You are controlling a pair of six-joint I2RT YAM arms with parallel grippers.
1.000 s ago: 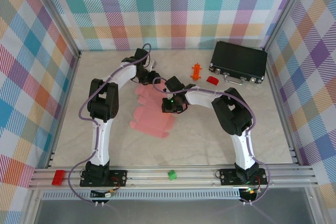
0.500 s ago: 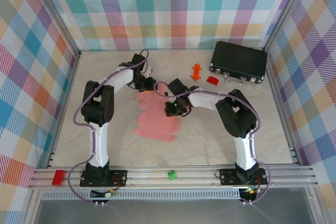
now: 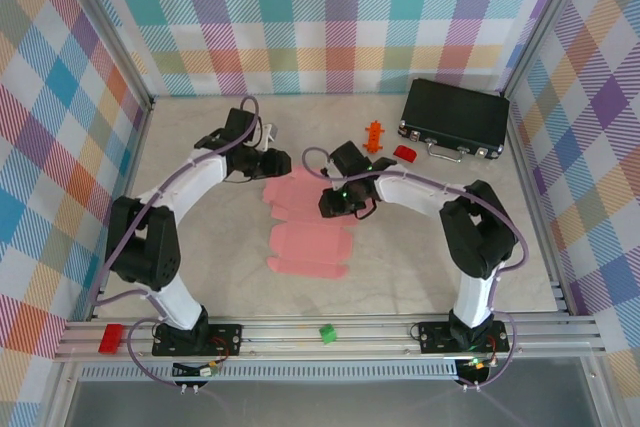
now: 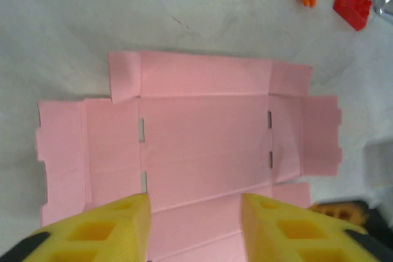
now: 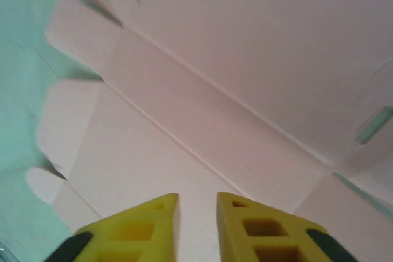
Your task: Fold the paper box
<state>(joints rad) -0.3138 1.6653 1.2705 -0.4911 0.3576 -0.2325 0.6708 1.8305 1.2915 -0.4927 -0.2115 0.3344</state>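
We see the paper box point(image 3: 305, 222) lying flat and unfolded mid-bench point(image 3: 430, 257), between the arms. Left tool point(image 4: 195, 207): fingers well apart at the sheet's far edge, nothing clamped. Right tool point(image 5: 197, 204): narrow gap, close over the card, gripping nothing.

table point(image 3: 420, 267): pale top | paper box point(image 3: 310, 237): flat, centre | black case point(image 3: 455, 115), red block point(image 3: 404, 153), orange toy point(image 3: 374, 135): far right

Both my arms are bent in toward each other: left hand point(image 3: 272, 160) has its fingers clearly parted, right hand point(image 3: 335, 205) points down, fingers barely apart.
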